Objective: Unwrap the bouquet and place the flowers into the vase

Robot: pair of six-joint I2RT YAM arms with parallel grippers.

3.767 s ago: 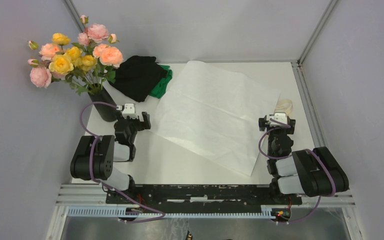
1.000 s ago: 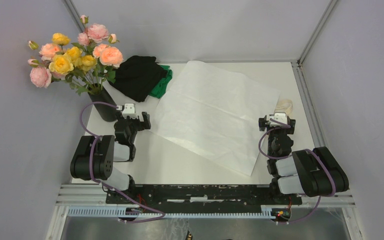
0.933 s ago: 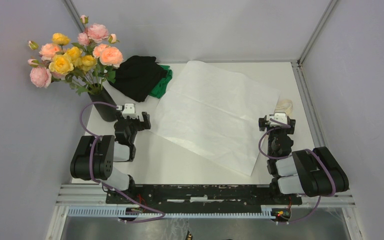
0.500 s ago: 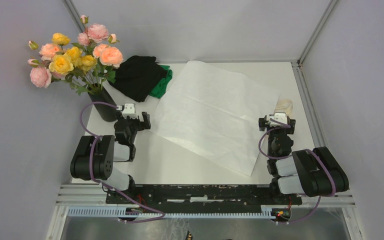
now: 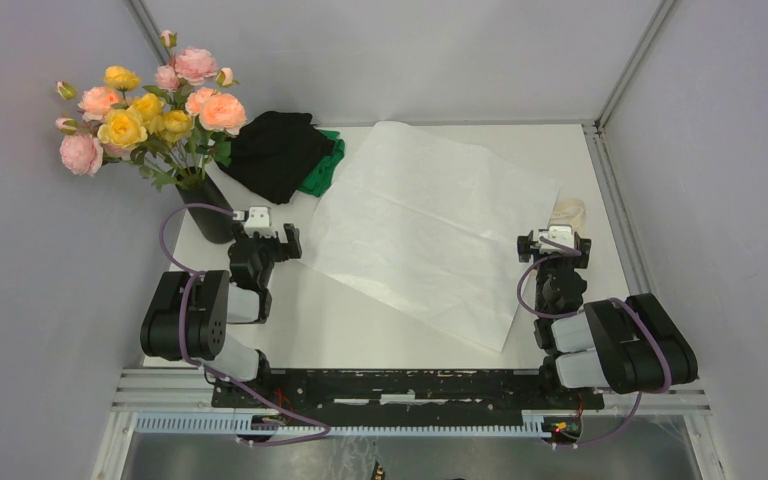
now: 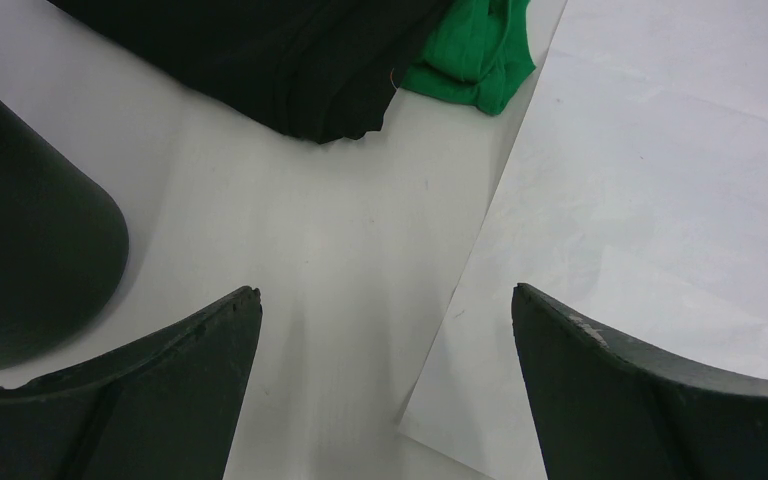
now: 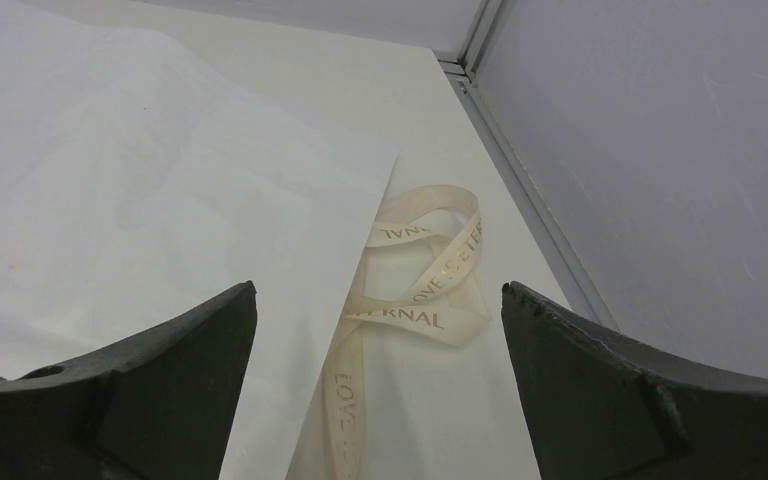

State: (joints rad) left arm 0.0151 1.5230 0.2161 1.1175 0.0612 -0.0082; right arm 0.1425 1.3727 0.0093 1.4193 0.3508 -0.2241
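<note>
**Wrapping off, roses in the vase: the job looks finished**

The flowers [image 5: 150, 105] stand in the vase [image 5: 212, 212], their stems going down into its mouth and the pink, peach and yellow heads fanned out above it; the vase is upright near the far-left corner of the counter [image 5: 360, 320], close to the left edge. No stem shows lying loose on the counter in any view.

The paper sheet [image 5: 430, 225] is spread flat and open across the middle of the counter, from the far edge down toward the near-right part, with nothing wrapped in it; the ribbon [image 7: 425, 285] lies untied in loose loops by the right edge, one end tucked just under the corner of the sheet. A black-and-green cloth heap [image 5: 280, 152] sits at the far edge between vase and sheet, touching neither as far as the overhead view shows.

The left gripper [image 6: 385, 290] hangs low over bare counter just beside the vase, its jaws spread wide and holding nothing; the right gripper [image 7: 380, 290] sits near the right edge, aimed at the ribbon, jaws equally wide and empty. Both arms are folded close to their bases at the near edge.

Judged from this, both parts of the task are done: bouquet unwrapped, flowers placed; nothing appears to be left but to rest.
</note>
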